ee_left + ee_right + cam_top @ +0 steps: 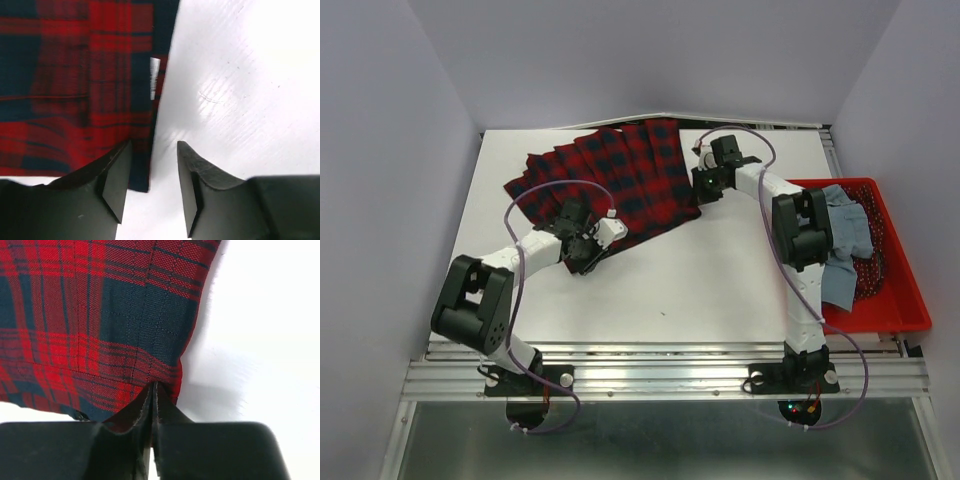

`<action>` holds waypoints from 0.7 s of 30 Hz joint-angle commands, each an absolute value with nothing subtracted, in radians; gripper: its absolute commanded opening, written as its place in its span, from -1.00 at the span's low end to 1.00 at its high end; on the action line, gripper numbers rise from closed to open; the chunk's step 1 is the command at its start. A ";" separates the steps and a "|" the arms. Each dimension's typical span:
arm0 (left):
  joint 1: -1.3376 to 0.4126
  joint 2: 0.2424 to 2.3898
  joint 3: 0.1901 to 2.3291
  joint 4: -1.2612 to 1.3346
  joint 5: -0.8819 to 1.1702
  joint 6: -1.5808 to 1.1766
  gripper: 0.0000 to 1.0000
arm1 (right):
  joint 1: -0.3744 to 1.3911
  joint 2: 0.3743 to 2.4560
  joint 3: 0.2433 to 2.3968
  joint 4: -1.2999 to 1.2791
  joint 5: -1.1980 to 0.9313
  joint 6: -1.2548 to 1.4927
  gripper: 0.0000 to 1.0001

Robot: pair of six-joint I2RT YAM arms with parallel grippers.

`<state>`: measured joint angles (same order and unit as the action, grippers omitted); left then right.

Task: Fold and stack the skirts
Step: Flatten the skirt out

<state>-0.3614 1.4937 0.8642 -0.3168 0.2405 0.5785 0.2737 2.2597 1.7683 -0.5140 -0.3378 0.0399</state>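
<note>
Three skirts lie in two places. The light blue-grey denim skirt (847, 240) is crumpled in the red plastic basket (895, 318) at the table's right side, beside the right arm's elbow, with neither gripper on it. Nearer the middle, the left gripper (152, 167) sits at the near edge of the plaid skirt (620, 180), jaws apart and holding nothing. In its wrist view one finger is over the cloth and the other over bare table (720, 280), so the skirt's edge runs up between them. Farther back, the right gripper (152, 388) is pinched tight on the skirt's right-hand corner. From both hands the plaid skirt fans away toward the far left, its long axis roughly left to right. The fold probably turns on that near edge: the left jaws would need to close on it before both arms lift it toward the far hem.
</note>
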 commanded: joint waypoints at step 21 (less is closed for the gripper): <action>-0.374 1.221 0.845 -0.456 0.196 0.667 -0.17 | 0.250 2.218 1.634 -0.684 -0.426 -0.147 -0.99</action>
